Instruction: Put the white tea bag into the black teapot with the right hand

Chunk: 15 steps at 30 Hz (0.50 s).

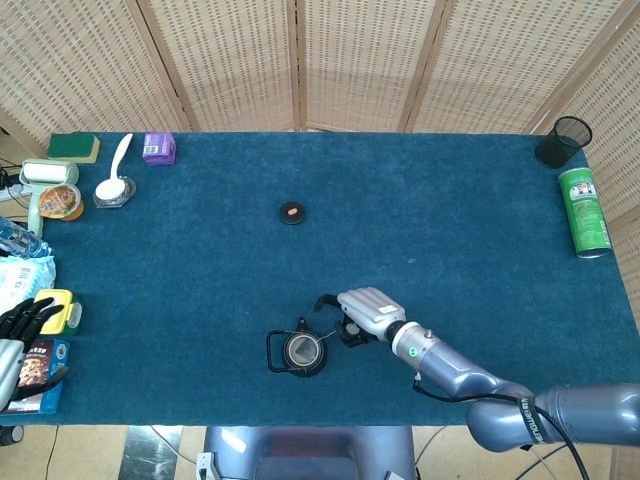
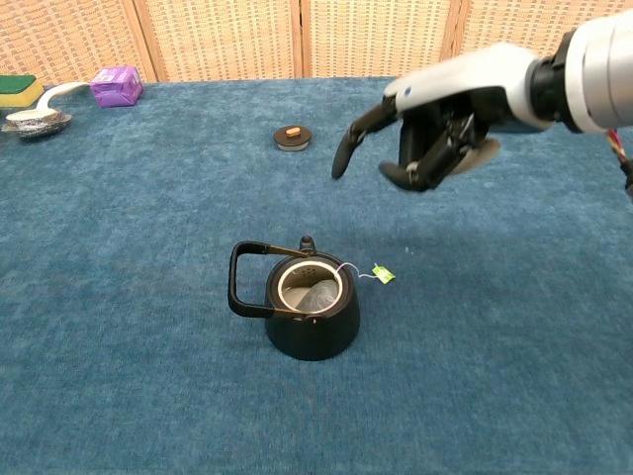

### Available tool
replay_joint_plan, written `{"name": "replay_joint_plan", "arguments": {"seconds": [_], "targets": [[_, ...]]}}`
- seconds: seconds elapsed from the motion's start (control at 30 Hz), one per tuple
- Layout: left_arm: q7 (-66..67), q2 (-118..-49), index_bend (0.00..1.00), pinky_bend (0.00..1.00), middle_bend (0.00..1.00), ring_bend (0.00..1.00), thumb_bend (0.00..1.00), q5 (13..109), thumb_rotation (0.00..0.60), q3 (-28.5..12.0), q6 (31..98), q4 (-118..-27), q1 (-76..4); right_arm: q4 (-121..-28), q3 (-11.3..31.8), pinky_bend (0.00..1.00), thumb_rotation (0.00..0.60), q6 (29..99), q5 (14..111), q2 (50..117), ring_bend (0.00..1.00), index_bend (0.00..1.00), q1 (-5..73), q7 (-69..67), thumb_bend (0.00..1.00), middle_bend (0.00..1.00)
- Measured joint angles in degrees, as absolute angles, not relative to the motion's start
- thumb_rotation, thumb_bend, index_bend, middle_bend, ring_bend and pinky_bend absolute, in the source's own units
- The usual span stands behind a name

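Note:
The black teapot [image 2: 309,313] [image 1: 300,352] stands lidless near the table's front edge, its handle to the left. The white tea bag [image 2: 318,295] lies inside it. Its thin string runs over the rim to a small green tag [image 2: 383,275] lying on the cloth to the right. My right hand [image 2: 435,134] [image 1: 362,311] hovers well above and to the right of the pot, holding nothing, one finger stretched out and the others curled. My left hand [image 1: 18,332] rests at the far left edge of the head view, fingers apart, empty.
The teapot lid [image 2: 291,137] [image 1: 292,212] lies mid-table. A purple box [image 2: 117,85], a spoon in a dish [image 2: 35,118] and a sponge [image 1: 73,146] sit at the back left; snack packets [image 1: 40,360] lie by my left hand. A green can [image 1: 584,211] and black mesh cup [image 1: 563,140] stand far right.

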<state>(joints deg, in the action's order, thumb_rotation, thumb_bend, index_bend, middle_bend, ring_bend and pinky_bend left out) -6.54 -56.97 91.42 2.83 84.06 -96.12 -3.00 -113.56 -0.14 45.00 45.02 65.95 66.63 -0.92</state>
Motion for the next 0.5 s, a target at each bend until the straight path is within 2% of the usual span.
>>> {"name": "replay_joint_plan", "arguments": {"seconds": [0.3,0.5], "targets": [[-5.6,-57.38,0.13,0.09,0.1,0.0,0.26,90.7,0.6,2.58,83.19,-96.71,-3.45,-110.29,0.57,1.0,0.6,63.38,49.43,70.37,1.0,0.25,58.01,7.35,0.67,1.0],[-4.99,-57.78,0.13,0.09,0.1,0.0,0.26,89.76,0.6,2.39,82.37,-96.92,-3.74,-107.33,0.28,0.99,0.6,71.69,51.14,72.99,0.98,0.25,52.66,14.85,0.66,0.9]]}}
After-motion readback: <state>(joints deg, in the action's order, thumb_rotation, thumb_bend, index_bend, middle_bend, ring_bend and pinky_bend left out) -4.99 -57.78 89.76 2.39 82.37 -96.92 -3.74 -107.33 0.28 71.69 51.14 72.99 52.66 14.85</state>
